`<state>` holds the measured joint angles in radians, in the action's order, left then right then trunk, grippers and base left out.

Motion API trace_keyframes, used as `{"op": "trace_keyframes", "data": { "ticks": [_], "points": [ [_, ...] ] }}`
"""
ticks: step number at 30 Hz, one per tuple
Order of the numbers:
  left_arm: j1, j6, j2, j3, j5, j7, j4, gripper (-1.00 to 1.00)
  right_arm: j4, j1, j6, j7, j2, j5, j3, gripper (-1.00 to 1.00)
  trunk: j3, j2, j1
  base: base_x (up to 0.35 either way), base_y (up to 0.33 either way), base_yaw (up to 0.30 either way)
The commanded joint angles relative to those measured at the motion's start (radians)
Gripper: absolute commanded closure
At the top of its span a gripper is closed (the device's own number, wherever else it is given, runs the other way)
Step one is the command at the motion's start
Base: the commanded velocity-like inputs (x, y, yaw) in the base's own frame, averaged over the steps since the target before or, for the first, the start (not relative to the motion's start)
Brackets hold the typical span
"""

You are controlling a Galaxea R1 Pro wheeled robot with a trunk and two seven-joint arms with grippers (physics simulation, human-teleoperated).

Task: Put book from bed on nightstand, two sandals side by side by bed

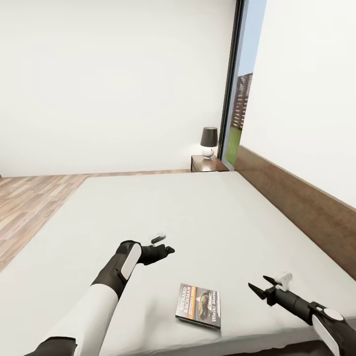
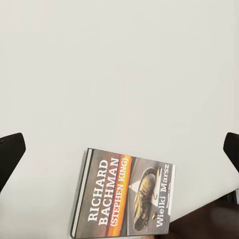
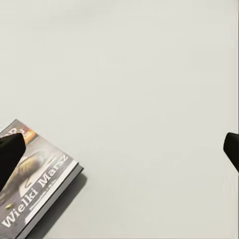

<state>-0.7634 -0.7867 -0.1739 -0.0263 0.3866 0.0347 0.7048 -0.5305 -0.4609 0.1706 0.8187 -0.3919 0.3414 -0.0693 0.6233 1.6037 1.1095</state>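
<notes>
While hovering over the book on the bed | both jaws spread, gripping nothing | risking shoving the thin cover instead of lifting

The bed lies wide and bare, so the whole mattress from the near edge to the far end is open to pass over, with only the book lying flat near the near edge, between the left pincer and the right pincer and touching neither. Along the right side the headboard and the wall above it close the way. At the far right corner the nightstand top is partly taken by a lamp.
</notes>
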Motion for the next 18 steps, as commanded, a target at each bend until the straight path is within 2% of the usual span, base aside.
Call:
{"op": "trace_keyframes", "data": {
  "ticks": [1,5,12,14,18],
  "points": [
    [-0.001,-0.005,-0.001,-0.003,-0.003,0.004,0.001,-1.00,-0.011,-0.001,0.003,-0.009,-0.002,0.005,-0.006,-1.00,0.004,0.008,0.004,0.000,0.000,0.000],
    [-0.001,-0.005,-0.001,-0.003,-0.003,0.004,0.001,-1.00,-0.054,-0.001,-0.030,-0.037,-0.002,0.006,0.019,-1.00,0.017,0.036,0.019,0.000,0.000,0.000],
    [-0.001,-0.005,-0.001,-0.003,-0.001,0.003,-0.001,-1.00,-0.084,-0.001,-0.047,-0.045,-0.001,0.005,0.159,-1.00,0.039,0.085,0.046,0.000,0.000,0.000],
    [-0.001,-0.005,-0.001,-0.003,0.000,0.003,-0.002,-1.00,-0.085,-0.001,-0.048,-0.045,-0.001,0.005,0.178,-1.00,0.045,0.099,0.054,0.000,0.000,0.000],
    [-0.001,-0.005,-0.001,-0.003,0.000,0.004,-0.007,-1.00,-0.086,-0.001,-0.048,-0.046,-0.001,0.005,0.188,-1.00,0.057,0.127,0.069,0.000,0.000,0.000]
  ]
}}
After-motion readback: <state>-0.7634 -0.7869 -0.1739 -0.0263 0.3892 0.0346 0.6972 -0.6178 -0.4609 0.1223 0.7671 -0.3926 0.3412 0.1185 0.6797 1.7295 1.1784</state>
